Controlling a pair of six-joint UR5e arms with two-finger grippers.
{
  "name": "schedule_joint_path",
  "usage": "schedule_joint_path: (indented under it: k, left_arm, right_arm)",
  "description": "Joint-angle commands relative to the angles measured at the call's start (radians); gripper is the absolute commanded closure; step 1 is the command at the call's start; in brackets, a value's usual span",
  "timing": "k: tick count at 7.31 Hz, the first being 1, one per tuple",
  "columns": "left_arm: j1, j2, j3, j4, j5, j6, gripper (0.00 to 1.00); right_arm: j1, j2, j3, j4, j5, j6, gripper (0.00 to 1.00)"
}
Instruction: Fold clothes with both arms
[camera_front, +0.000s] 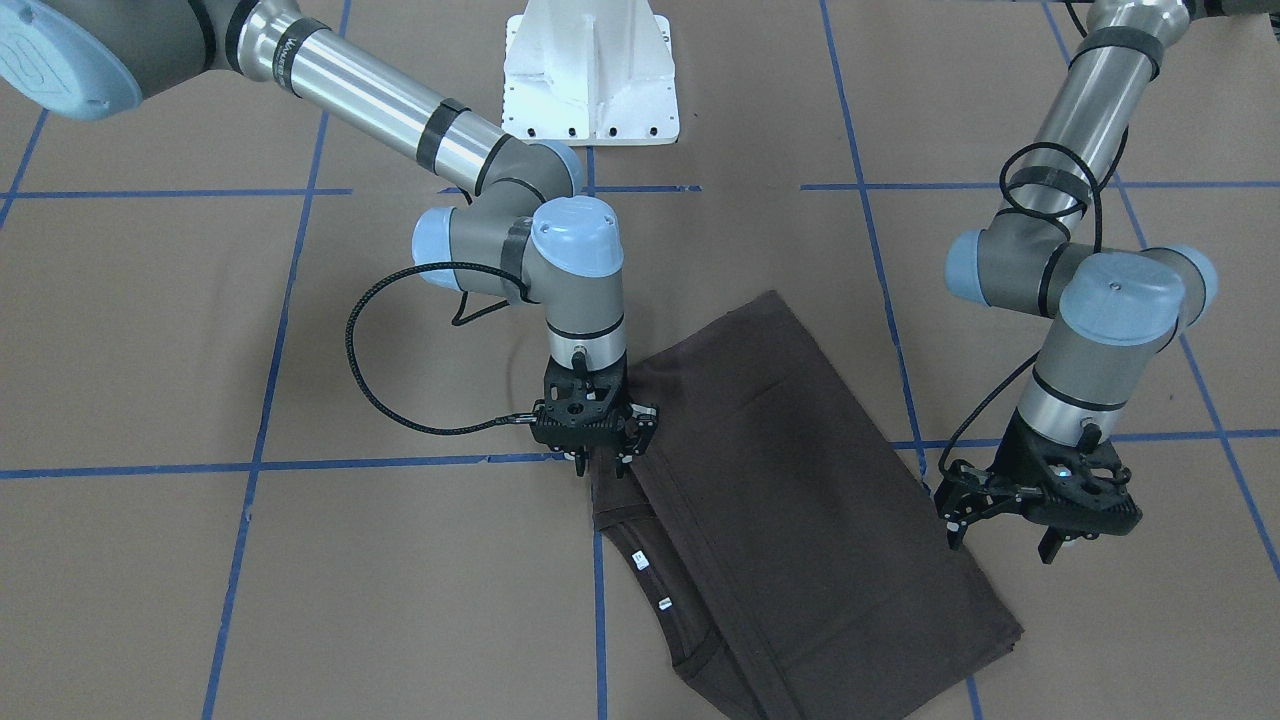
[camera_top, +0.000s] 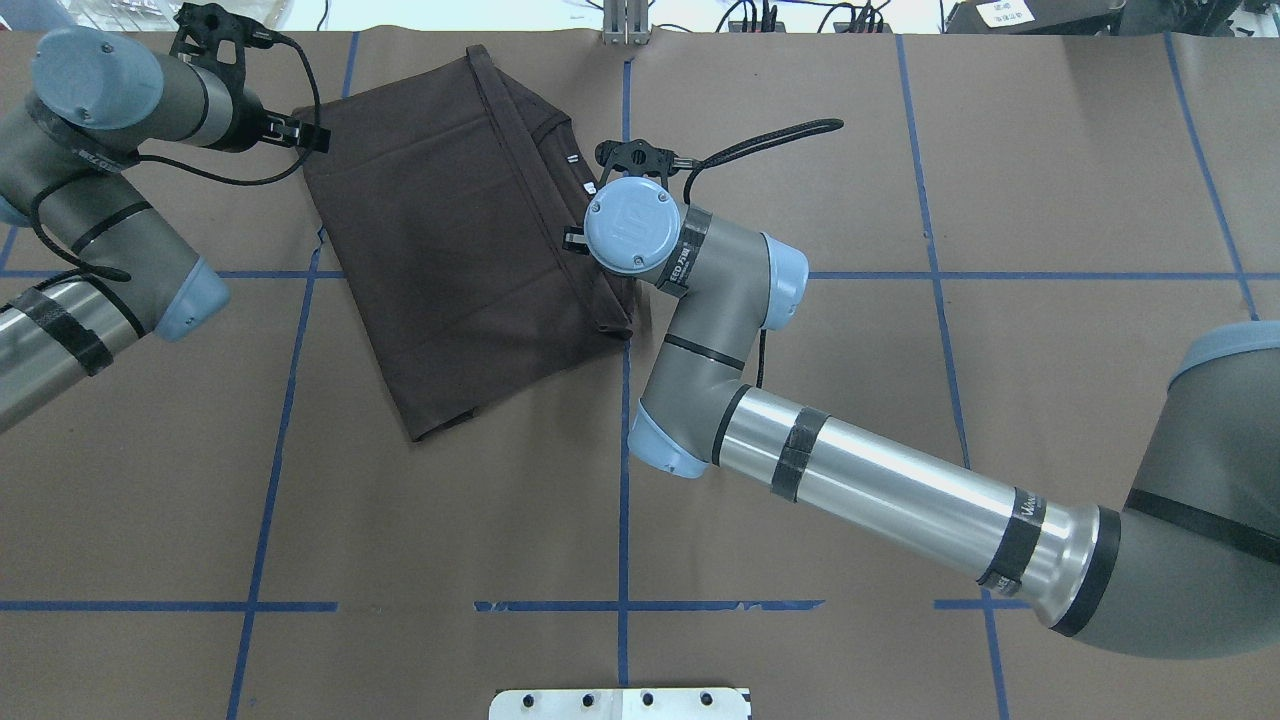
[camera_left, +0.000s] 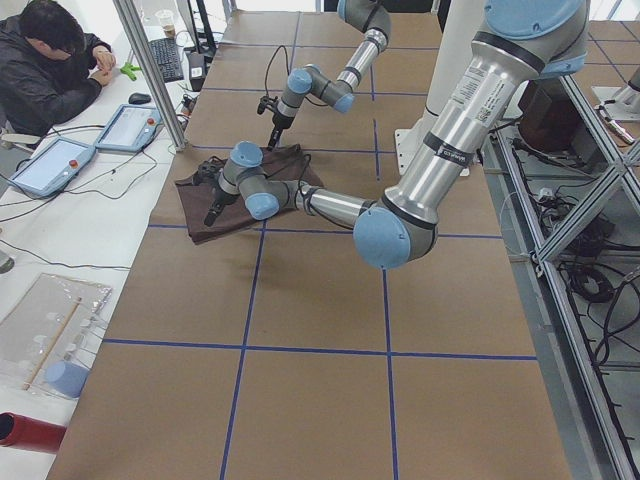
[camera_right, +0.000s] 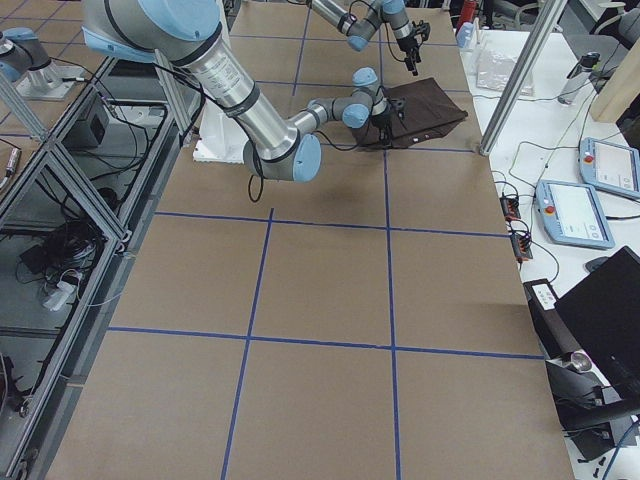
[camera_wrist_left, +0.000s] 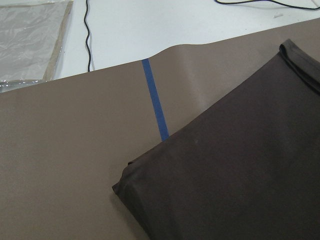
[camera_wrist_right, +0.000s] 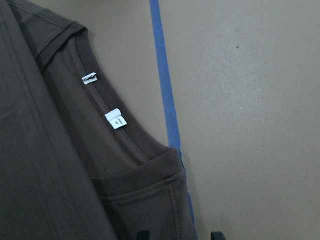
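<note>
It was a robotics lab: silver-grey jointed robot arms (camera_left: 440, 150), blue-taped brown paper tabletop (camera_left: 320, 400), grey teach pendants (camera_left: 128, 128).

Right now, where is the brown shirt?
In the overhead view, the folded T-shirt lies left of centre on the table's far side, between the left gripper and the right gripper by its collar.

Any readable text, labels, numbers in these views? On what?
"UR" logo, faint: joint cap on the right arm.
Lettering on the black band beside it: too blurred to read.
Print on two white collar tags of the T-shirt: too small.
</note>
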Motion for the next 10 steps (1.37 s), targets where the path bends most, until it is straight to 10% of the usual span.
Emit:
schedule_joint_path:
  k: [1, 4, 8, 10]
  left_arm:
    - [0.000, 0.002, 0.001, 0.000, 0.000, 0.000, 0.00]
    - [0.000, 0.002, 0.002, 0.000, 0.001, 0.000, 0.00]
    - [0.000, 0.002, 0.001, 0.000, 0.000, 0.000, 0.00]
    - [0.000, 0.002, 0.001, 0.000, 0.000, -0.001, 0.00]
  right_arm:
    - [-0.004, 0.002, -0.014, 0.000, -0.014, -0.002, 0.49]
    - [-0.006, 0.008, -0.017, 0.000, -0.014, -0.002, 0.57]
    - [-0.006, 0.008, -0.023, 0.000, -0.023, 0.000, 1.00]
    - [-0.006, 0.008, -0.020, -0.004, -0.025, 0.006, 1.00]
